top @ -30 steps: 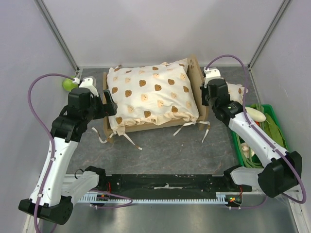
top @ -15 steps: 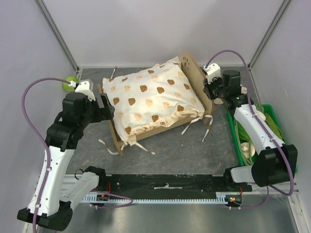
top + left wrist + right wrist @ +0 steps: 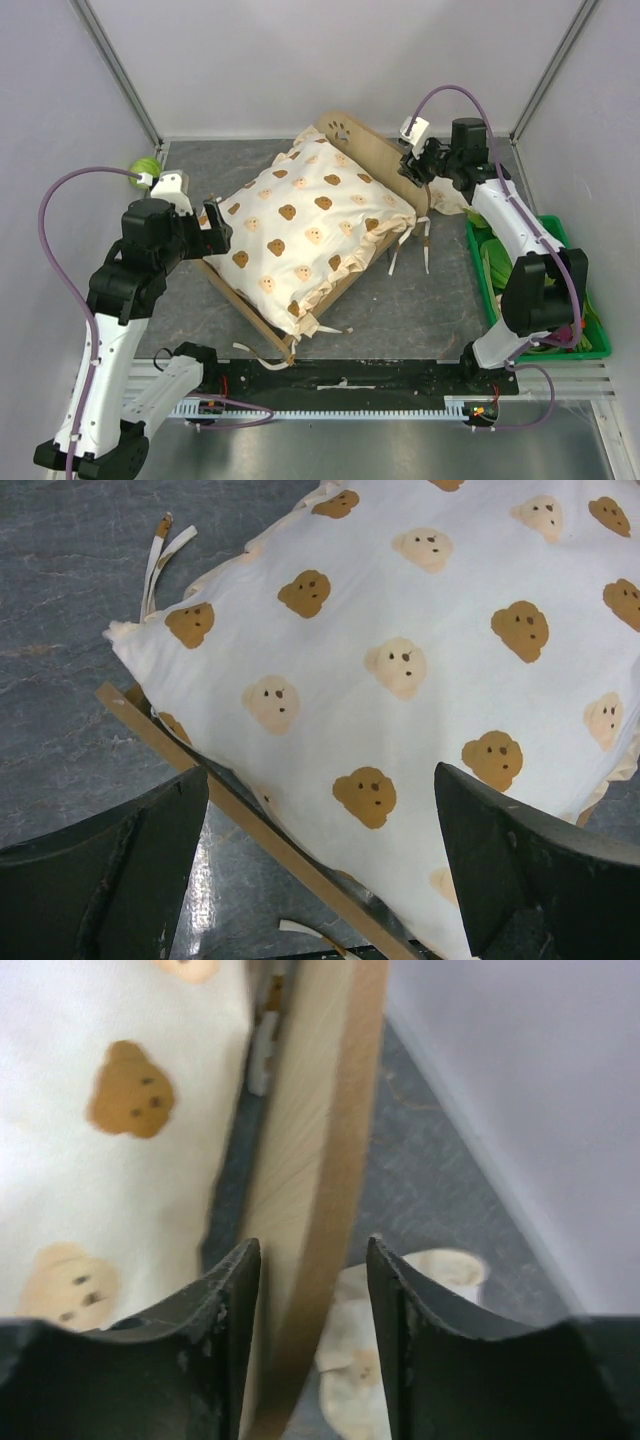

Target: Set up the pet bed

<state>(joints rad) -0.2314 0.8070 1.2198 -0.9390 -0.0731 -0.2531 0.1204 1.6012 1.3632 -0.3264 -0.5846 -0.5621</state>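
Pet bed (image 3: 372, 155) lies on the table (image 3: 420, 310), skewed diagonally: headboard (image 3: 310, 1140) at the far right, foot end toward the near centre. A bear-print cushion (image 3: 300, 235) covers nearly all of the frame; only the headboard with its paw cutouts and the near side rail show around it. The cushion's ties (image 3: 410, 245) trail loose onto the table at the right side and at the near corner. Right gripper (image 3: 412, 170) is at the headboard's far-right end. In the wrist view its fingers (image 3: 225, 1300) straddle the board's edge, jaws partly apart – a sliver of gap shows between the board and one finger, while contact on the other side cannot be told. The board is therefore between the jaws and is not seen to be clamped. A small cream pillow (image 3: 400, 1360) lies on the table just behind the headboard, beyond the right gripper. Left gripper (image 3: 212, 228) hangs over the cushion's left corner, jaws spread wide with nothing between them; its wrist view shows cushion (image 3: 400, 670) and a length of wooden rail (image 3: 250, 825) below, and both fingers (image 3: 110, 880) clear of the fabric. One pair of ties (image 3: 160, 550) lies on the table beyond that corner. A green ball (image 3: 145, 170) sits at the far left by the wall – well apart from the bed. A green bin (image 3: 600, 345) stands at the right edge, holding green items too indistinct to identify.
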